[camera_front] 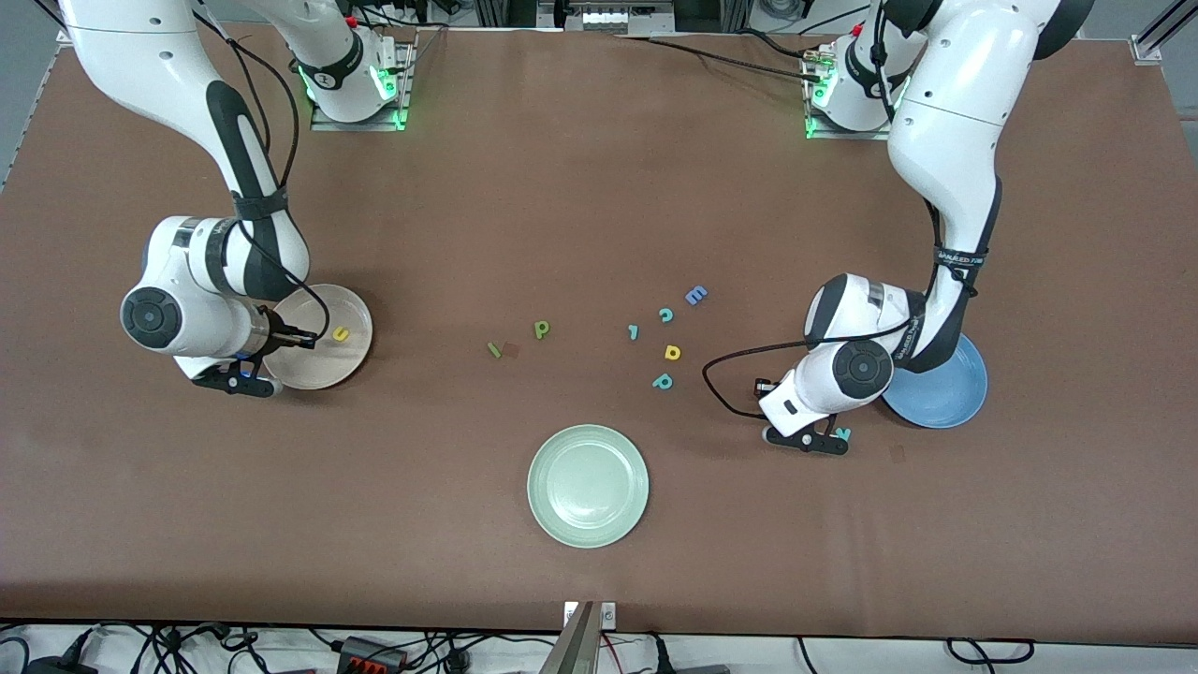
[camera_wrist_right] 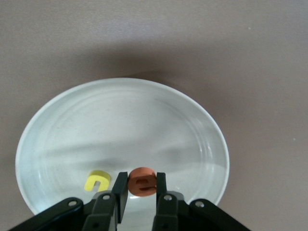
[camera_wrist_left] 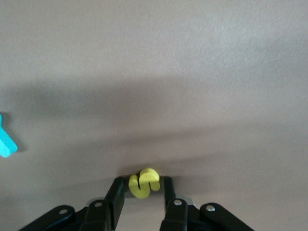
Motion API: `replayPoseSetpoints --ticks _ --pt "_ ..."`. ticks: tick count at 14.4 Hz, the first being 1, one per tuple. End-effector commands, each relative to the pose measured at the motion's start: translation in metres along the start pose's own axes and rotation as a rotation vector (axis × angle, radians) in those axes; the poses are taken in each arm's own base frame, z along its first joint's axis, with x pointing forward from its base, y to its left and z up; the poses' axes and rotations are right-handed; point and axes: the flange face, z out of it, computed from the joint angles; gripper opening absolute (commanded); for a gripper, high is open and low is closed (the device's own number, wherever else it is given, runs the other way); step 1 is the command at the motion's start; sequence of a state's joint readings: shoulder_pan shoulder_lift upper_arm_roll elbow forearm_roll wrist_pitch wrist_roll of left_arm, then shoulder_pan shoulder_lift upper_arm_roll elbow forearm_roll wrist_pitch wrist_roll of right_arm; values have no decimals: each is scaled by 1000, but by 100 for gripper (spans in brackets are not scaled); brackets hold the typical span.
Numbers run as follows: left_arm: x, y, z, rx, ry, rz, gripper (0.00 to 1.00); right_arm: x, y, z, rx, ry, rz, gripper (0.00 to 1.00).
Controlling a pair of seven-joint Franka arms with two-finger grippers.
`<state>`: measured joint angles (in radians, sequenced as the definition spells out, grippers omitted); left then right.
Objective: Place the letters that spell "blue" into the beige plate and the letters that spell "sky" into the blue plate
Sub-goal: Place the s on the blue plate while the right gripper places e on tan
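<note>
The tabletop [camera_front: 599, 187] is covered with a plain, matte brown sheet. Both arm bases are mounted along the top edge of the frame, each lit green. Cables and power strips are seen on the pale floor along the bottom edge.

The right gripper [camera_wrist_right: 142, 179] is positioned low over the beige plate [camera_front: 323, 374], toward the right arm's end of the tabletop. Its fingers are set narrow and clamped on the orange "e" [camera_wrist_right: 142, 183]. The yellow "u" [camera_wrist_right: 97, 180] is lying in the plate, just beside the gripper.

The left gripper [camera_wrist_left: 142, 182] is placed low at the tabletop, just beside the blue plate [camera_front: 945, 398], toward the left arm's end. The yellow "s" [camera_wrist_left: 144, 183] is between its part-open fingers, not yet held. The teal "y" [camera_front: 844, 433] is lying on the tabletop close by, outside the plate.

In the middle of the frame, the thin green "l" [camera_front: 494, 350] and the green "b" [camera_front: 541, 329] are lying near each other. Toward the left arm's end from them, a loose group is formed by a teal stroke [camera_front: 634, 331], a teal "c" [camera_front: 666, 315], a blue "E" [camera_front: 695, 296], a yellow "d" [camera_front: 672, 352] and a teal "p" [camera_front: 663, 381]. A pale green plate [camera_front: 588, 485] is placed in the lower middle of the frame.
</note>
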<state>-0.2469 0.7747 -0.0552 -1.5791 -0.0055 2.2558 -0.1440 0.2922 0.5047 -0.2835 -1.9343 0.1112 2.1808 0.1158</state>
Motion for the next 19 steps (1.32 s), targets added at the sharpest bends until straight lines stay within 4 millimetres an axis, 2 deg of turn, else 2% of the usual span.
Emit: replayPoseSetpoints --ticks 1,4,6,7,8,10,11,12,14,17,19 --pt "0 0 0 -13 14 7 43 1 2 -4 5 6 -7 100" --pt "0 -1 1 -13 14 5 41 -5 -9 -36 21 36 -10 100" --pt "0 -2 0 -12 14 9 30 -8 -30 -51 29 64 -58 100" --pt "0 -2 -1 -13 14 20 25 -8 -44 -51 33 73 -72 100" --pt "0 -4 -2 -13 14 25 21 -9 -68 -50 31 88 -110 100" --pt "1 -16 -14 -13 13 28 18 -15 -125 -62 34 131 -179 100" --pt "1 -30 -31 -13 7 17 18 -17 -163 -63 25 142 -208 100" --pt "-1 -45 -47 -14 -18 -1 18 -19 -191 -65 18 160 -220 100" --pt "-9 -69 -76 -10 -63 -27 18 -25 -227 -63 13 180 -246 100" --pt "-21 -120 -85 -6 -140 -52 19 -32 -270 -50 -1 193 -305 100" --pt "-33 -172 -75 -27 -206 -82 19 -42 -297 -31 -31 197 -367 100"
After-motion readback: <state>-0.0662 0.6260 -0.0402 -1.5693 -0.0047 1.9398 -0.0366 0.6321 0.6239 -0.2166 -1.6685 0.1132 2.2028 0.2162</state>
